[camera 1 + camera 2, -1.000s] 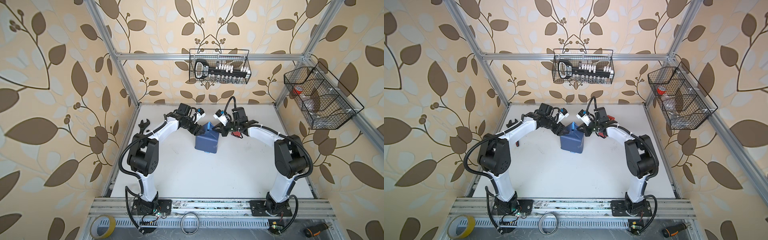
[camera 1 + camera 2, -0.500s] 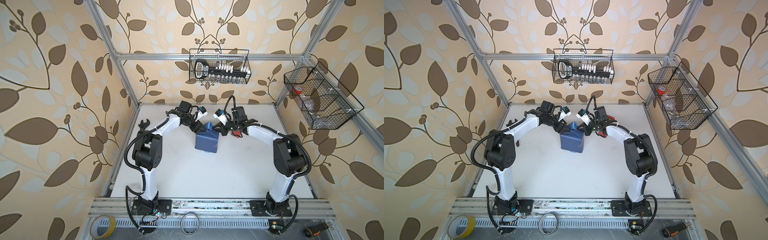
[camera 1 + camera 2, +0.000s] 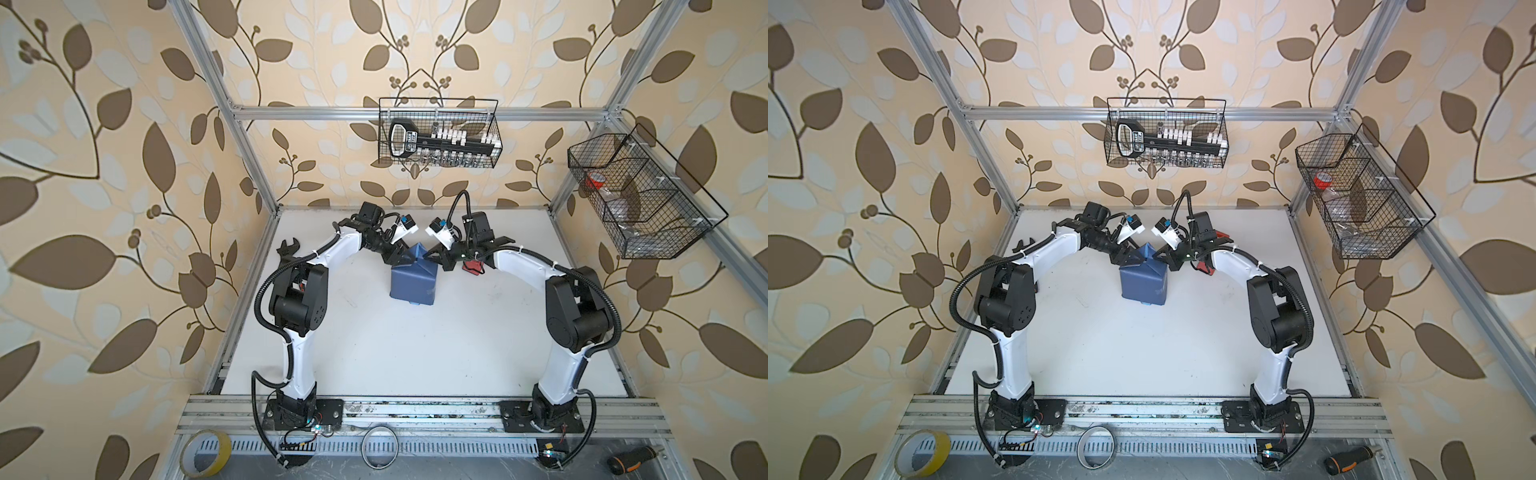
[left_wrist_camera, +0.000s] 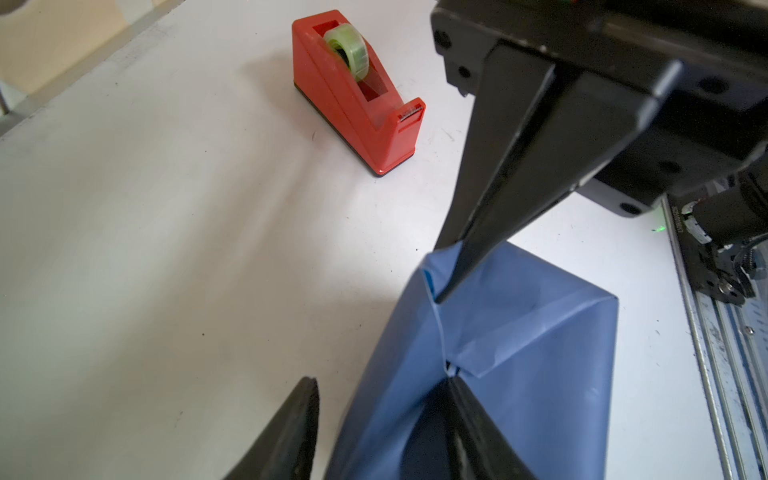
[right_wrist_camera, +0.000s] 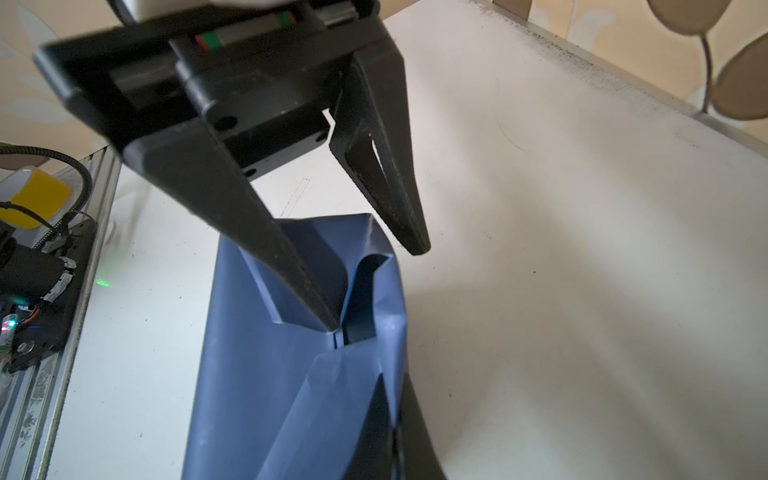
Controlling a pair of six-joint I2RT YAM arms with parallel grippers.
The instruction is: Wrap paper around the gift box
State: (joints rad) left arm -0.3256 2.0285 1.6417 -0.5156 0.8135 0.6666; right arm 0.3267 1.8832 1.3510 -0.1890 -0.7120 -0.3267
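Note:
The paper, slate-blue side out, is folded round the gift box, which is hidden inside it, at the table's back middle. My right gripper is shut on the paper's raised far-end edge; its closed tips show in the left wrist view. My left gripper stands open over the same end. One of its fingers presses into the fold, while the other hangs outside the flap.
A red tape dispenser stands just right of the parcel, under the right arm. A wrench lies at the table's left edge. Wire baskets hang on the back wall and the right wall.
My left gripper's jaws have narrowed around the paper's end flap, and the left arm's elbow has swung inward. The right gripper and the parcel have stayed put.

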